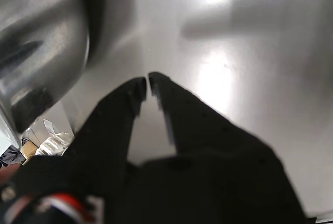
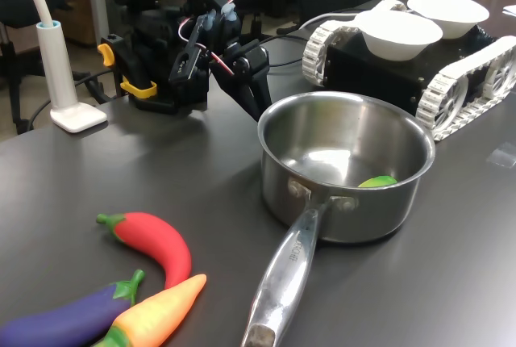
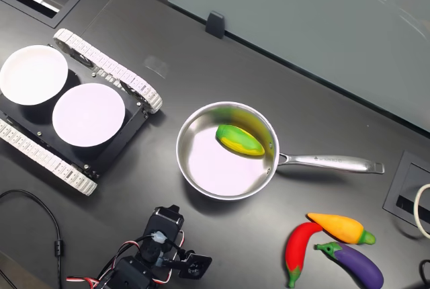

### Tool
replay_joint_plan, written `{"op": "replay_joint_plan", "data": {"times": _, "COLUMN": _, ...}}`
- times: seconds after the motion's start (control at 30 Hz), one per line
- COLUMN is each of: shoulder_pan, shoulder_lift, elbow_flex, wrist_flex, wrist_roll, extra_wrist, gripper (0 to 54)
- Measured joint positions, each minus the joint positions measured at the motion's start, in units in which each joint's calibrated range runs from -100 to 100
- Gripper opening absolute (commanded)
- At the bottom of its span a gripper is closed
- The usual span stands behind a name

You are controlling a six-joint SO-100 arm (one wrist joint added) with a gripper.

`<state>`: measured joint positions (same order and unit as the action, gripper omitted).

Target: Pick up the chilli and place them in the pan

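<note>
Close over the dark tabletop, the wrist view shows the black gripper [image 1: 147, 85] with its two pointed jaws drawn almost together, only a thin slit between the tips and nothing held. The pan [image 1: 36, 41] curves past just beside it, a brushed-steel wall catching blurred reflections.

Across the first exterior view, the arm crouches behind the pan [image 2: 343, 165], folded low, which reads as a rest posture with the reach not yet begun. The chilli [image 2: 157, 242] lies well apart from it, near the first exterior view's lower left: glossy red, curved, with a green stem, touching an orange carrot toy [image 2: 157, 311] and a purple eggplant toy [image 2: 68, 319]. A green-yellow toy [image 2: 377, 181] already sits inside the deep, shiny pan. Behind, a tracked vehicle [image 2: 451, 64] carries two white bowls [image 2: 399, 31].

From above, the second exterior view sets the chilli [image 3: 296, 249] below the long riveted handle [image 3: 329, 162], on the same side of the pan as the gripper [image 3: 196, 266], so the arm must probably reach off to the right.
</note>
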<state>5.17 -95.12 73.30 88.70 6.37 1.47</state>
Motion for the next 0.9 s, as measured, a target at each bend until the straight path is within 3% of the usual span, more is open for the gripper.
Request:
{"op": "replay_joint_plan", "data": {"times": 0.5, "shoulder_pan": -0.1, "shoulder_lift": 0.0, "elbow_flex": -0.4, "wrist_flex": 1.0, "wrist_roll": 1.8, "extra_wrist": 0.0, "gripper": 0.0}}
{"op": "replay_joint_plan", "data": {"times": 0.9, "shoulder_pan": -1.3, "shoulder_lift": 1.2, "elbow_flex": -10.0, "wrist_flex": 4.0, "wrist_roll": 2.8, "extra_wrist": 0.0, "gripper": 0.0}}
